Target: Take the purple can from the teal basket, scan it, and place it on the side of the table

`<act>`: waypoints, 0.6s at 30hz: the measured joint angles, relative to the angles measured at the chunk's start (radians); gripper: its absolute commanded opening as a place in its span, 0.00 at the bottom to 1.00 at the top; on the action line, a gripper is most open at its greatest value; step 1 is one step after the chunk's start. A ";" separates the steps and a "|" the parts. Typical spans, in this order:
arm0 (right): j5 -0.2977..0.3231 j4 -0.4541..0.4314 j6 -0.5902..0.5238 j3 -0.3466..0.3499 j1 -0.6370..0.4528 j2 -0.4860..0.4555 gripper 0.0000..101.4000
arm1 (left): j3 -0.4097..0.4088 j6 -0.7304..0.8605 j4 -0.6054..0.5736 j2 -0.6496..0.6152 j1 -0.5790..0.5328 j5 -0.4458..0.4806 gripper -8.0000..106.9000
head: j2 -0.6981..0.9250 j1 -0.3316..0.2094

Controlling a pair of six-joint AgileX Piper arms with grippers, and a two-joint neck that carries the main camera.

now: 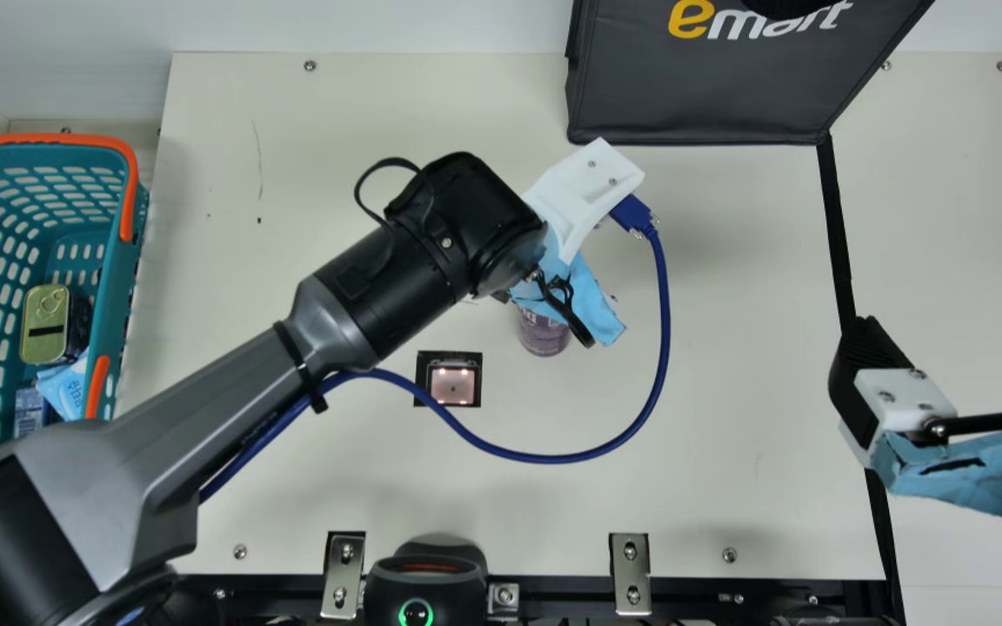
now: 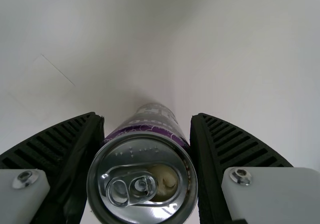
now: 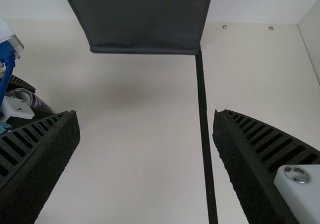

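Over the cream table, the left gripper clamps the purple can; the right gripper stands wide open.

In the main view, the cream tabletop bears a black bag at one o'clock, a small dark-framed scanner window between seven and eight o'clock near its middle, and a black strip running down at three o'clock.

Silver-topped purple can, upright between left jaws; teal basket apart.
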 measured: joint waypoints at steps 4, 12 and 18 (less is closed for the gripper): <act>0.000 0.000 0.000 0.000 0.000 0.000 0.94 | -0.004 -0.005 -0.009 0.003 0.002 0.005 0.61 | 0.000 0.000; 0.000 0.000 0.000 0.000 0.000 0.000 0.94 | -0.006 -0.014 -0.011 0.004 0.009 0.005 0.84 | 0.000 0.000; 0.000 0.000 0.000 0.000 0.000 0.000 0.94 | -0.004 -0.019 -0.015 -0.003 0.010 0.001 0.85 | 0.000 0.000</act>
